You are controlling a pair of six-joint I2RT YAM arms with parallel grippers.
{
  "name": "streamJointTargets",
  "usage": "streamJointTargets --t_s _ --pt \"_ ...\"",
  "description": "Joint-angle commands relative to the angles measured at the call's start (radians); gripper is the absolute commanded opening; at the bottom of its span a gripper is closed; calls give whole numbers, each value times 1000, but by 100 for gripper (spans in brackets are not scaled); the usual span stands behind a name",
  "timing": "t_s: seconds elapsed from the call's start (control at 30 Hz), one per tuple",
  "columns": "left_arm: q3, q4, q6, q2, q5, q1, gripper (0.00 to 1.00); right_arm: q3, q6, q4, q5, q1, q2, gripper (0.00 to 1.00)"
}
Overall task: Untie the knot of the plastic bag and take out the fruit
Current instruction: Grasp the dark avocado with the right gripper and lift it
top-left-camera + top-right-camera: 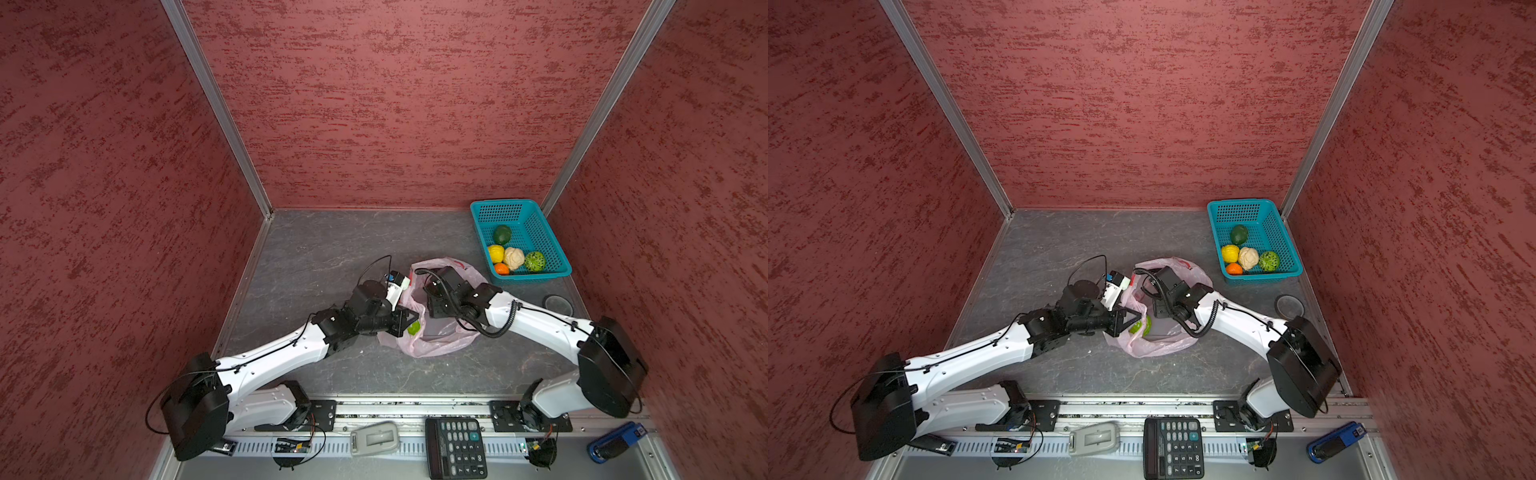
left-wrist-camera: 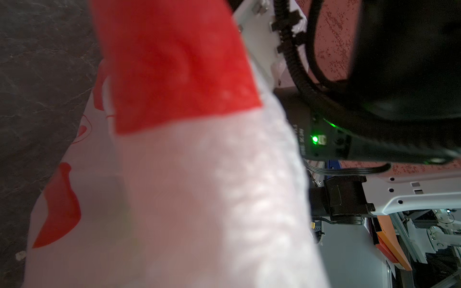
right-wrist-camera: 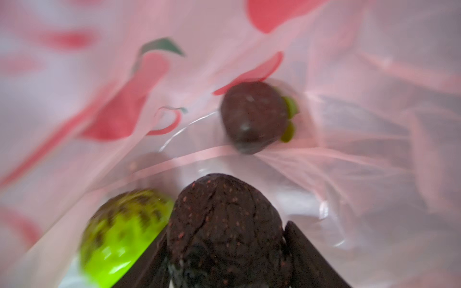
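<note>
Red-stippled walls [image 1: 374, 104] and a grey slate-look tabletop [image 1: 332, 257] frame the plastic bag [image 1: 440, 347], its mouth gaping and no knot in sight, as the right claw [image 3: 224, 239] reaches inside, fingers closed against both flanks of a dark brown fruit [image 3: 224, 212]. Just beside that claw lies a light green netted fruit [image 3: 122, 232]; ahead of it, deeper in the bag, a second dark piece [image 3: 254, 114]. The left claw [image 1: 409, 319], pressed together, appears to pinch the bag's rim, though film hides its fingers from its own camera. Well beyond the right claw, five pieces [image 1: 514, 257] sit in the teal basket [image 1: 498, 212]. The lift likely calls for a straight rise through the mouth, rim held high and steady, lest film snag or the round toy slip
</note>
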Motion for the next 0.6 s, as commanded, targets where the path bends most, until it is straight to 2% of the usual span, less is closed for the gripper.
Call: streamJointTargets --t_s 0.0,0.33,0.57 --pt "-6 24 -15 -11 -20 20 0 7 7 -40 -48 29 -58 42" --pt "-11 27 -6 -26 -10 60 0 57 24 -87 -116 85 -118 42" --pt "-27 45 -10 -30 8 60 0 96 30 -25 -153 86 -88 42"
